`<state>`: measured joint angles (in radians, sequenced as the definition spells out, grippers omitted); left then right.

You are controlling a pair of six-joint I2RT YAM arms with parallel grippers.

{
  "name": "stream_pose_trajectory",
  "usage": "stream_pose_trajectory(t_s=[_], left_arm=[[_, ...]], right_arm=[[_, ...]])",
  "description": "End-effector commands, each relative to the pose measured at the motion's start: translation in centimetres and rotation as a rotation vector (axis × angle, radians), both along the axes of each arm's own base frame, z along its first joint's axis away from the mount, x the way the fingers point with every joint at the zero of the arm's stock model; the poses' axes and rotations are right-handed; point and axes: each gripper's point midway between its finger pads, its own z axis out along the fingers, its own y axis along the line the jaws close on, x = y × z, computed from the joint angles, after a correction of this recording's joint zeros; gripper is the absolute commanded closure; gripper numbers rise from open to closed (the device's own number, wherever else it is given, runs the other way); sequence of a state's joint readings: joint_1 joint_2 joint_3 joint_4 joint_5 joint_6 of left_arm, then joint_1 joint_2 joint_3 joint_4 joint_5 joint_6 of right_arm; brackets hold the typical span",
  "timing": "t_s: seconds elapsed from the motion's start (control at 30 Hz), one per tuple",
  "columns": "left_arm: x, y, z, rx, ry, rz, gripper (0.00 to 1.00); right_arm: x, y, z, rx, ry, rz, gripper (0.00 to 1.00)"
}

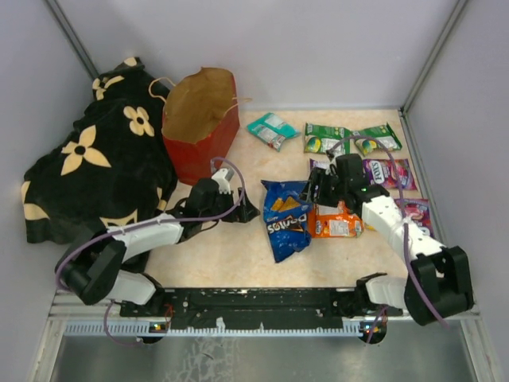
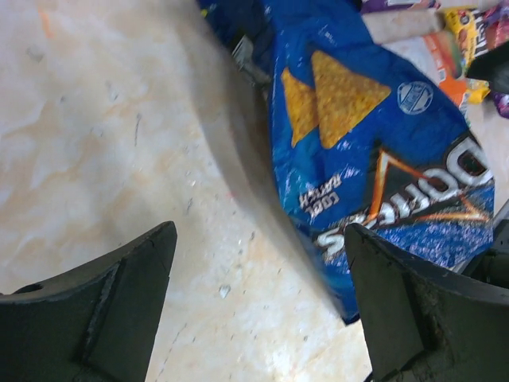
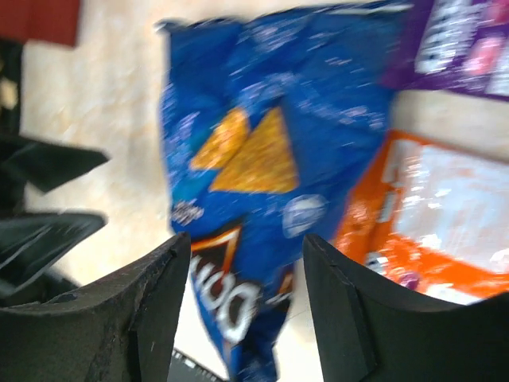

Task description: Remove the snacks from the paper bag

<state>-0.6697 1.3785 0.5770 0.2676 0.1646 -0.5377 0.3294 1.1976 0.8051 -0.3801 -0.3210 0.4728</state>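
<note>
The red paper bag (image 1: pixel 199 131) stands open at the back, beside the blanket. A blue Doritos bag (image 1: pixel 286 219) lies flat mid-table, with an orange packet (image 1: pixel 336 224) at its right edge. Teal (image 1: pixel 271 130), green (image 1: pixel 326 138), purple (image 1: pixel 388 172) and pink-red (image 1: pixel 418 212) packets lie further back and right. My left gripper (image 2: pixel 262 270) is open low over bare table, the Doritos bag (image 2: pixel 358 143) just beside its right finger. Above the Doritos bag (image 3: pixel 262 143) my right gripper (image 3: pixel 246 270) hangs open, holding nothing.
A black blanket with cream flowers (image 1: pixel 95 171) fills the back left. Grey walls close in the back and both sides. The orange packet (image 3: pixel 429 215) and a purple packet (image 3: pixel 469 40) show in the right wrist view. Both arm bases sit on the near rail (image 1: pixel 254 301).
</note>
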Motion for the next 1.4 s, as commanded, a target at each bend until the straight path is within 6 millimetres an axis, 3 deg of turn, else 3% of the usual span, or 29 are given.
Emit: stream_pose_trajectory(t_s=[0.0,0.07,0.2,0.33,0.5,0.6,0.7,0.73,0.8,0.93,1.1,1.37], left_arm=[[1.7,-2.3,1.0,-0.056,-0.025,-0.036,0.08],[3.1,-3.1,1.1,-0.064,-0.041,-0.018,0.08],[6.3,-4.7,0.6,-0.044,-0.063,0.009,0.08],[8.5,-6.3,0.4,-0.06,-0.092,0.014,0.08],[10.5,-7.5,0.1,-0.074,-0.117,0.029,0.09],[11.2,-8.4,-0.5,-0.076,-0.104,0.015,0.16],[11.4,-9.0,-0.7,-0.08,-0.102,0.0,0.33],[11.5,-9.0,-0.5,-0.082,-0.103,-0.002,0.44],[11.4,-8.9,0.2,-0.085,-0.114,-0.006,0.76],[9.9,-8.6,2.3,-0.097,-0.139,-0.053,0.99],[7.1,-6.7,6.3,-0.136,-0.224,-0.061,1.0],[2.2,-5.2,16.5,-0.214,-0.431,-0.102,1.0]], right_arm=[[4.5,-3.7,-1.3,-0.067,-0.049,-0.136,0.4],[6.0,-4.4,-2.1,-0.06,-0.032,-0.175,0.41],[7.8,-3.9,-4.1,-0.021,0.013,-0.194,0.42],[8.2,-3.3,-6.1,0.003,0.05,-0.193,0.44],[9.1,-2.0,-6.8,0.084,0.043,-0.18,0.49],[9.6,-1.2,-6.8,0.133,0.045,-0.168,0.56],[10.1,-0.5,-6.0,0.17,0.026,-0.154,0.72],[10.2,-0.4,-5.7,0.178,0.02,-0.149,0.81],[10.2,-0.2,-5.0,0.189,0.004,-0.137,0.99],[9.3,0.1,-2.7,0.224,-0.045,-0.109,1.0],[7.1,0.2,1.8,0.255,-0.151,-0.073,1.0],[2.3,1.6,10.4,0.218,-0.398,0.027,1.0]])
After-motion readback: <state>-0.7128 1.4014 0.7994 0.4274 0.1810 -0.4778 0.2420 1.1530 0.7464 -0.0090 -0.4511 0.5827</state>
